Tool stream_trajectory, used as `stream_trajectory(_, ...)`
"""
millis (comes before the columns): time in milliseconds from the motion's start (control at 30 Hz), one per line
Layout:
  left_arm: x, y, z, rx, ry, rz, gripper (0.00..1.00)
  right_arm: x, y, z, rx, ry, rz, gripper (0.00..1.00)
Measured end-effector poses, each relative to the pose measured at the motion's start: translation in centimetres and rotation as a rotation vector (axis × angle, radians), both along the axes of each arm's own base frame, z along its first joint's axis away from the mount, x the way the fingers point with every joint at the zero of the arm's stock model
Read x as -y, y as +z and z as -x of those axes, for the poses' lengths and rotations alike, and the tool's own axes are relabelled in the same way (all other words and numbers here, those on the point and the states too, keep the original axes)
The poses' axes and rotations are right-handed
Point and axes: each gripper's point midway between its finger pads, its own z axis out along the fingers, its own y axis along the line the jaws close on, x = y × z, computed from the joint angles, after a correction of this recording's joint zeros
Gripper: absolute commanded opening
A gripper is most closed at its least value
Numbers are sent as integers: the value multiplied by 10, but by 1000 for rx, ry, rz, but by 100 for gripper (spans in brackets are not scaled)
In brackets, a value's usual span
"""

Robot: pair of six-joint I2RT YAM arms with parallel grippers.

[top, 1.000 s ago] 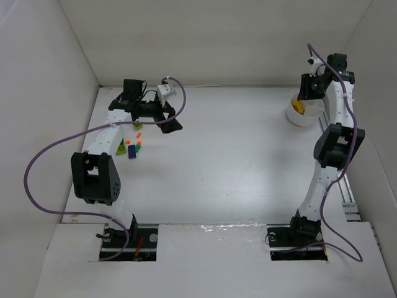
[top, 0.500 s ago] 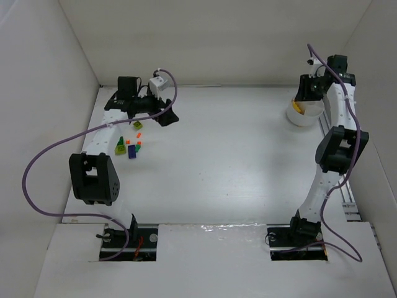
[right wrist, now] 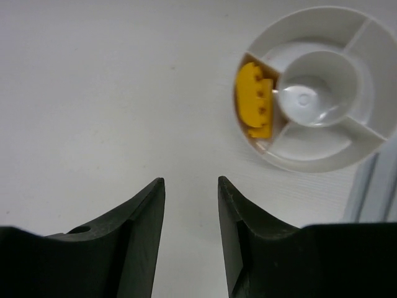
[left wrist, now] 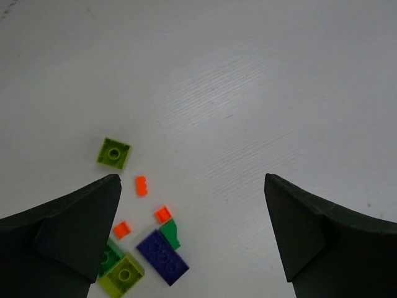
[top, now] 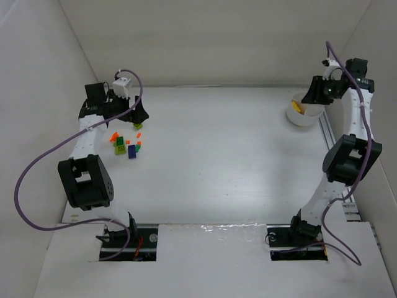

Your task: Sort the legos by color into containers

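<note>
The left arm (top: 85, 139) lies along the left wall of the bench (top: 236, 161). The left jaws hang above the surface, spread wide with nothing between them. Just beside them, a little toward the near edge, the loose legos (top: 127, 143) lie in a small cluster. In the left wrist view a lime brick (left wrist: 114, 153) sits a little apart at the far side of the group. Three small orange pieces (left wrist: 141, 185) trail toward a dark blue brick (left wrist: 162, 256), which lies right against a green piece (left wrist: 170, 233). A second lime brick (left wrist: 122, 275) and another green one (left wrist: 110, 257) are partly hidden by one finger.

Well apart from them, near the back right corner, the white cup (top: 291, 116) stands upright, with a round well at its centre and wedge compartments around it. Yellow legos lie in the wedge that faces the open bench. The right arm (top: 347, 155) holds the right jaws beside the cup, not touching it. They are parted by only a narrow gap and grip nothing. A rail (right wrist: 372, 186) runs just beside the cup.
</note>
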Motion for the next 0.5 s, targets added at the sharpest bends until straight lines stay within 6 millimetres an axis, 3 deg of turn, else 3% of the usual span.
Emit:
stream_trajectory(100,-15,-15,4,-20,53,-89,100,-41,-5,7,-27,88,-43,47)
stream_trajectory(333,-50,-53,45,-78,66,-260,100,-148,-16,38,-93,296,-128,48)
stream_trajectory(500,-60,-61,27,-62,3,-300,87,-173,-16,42,-106,331,-166,48)
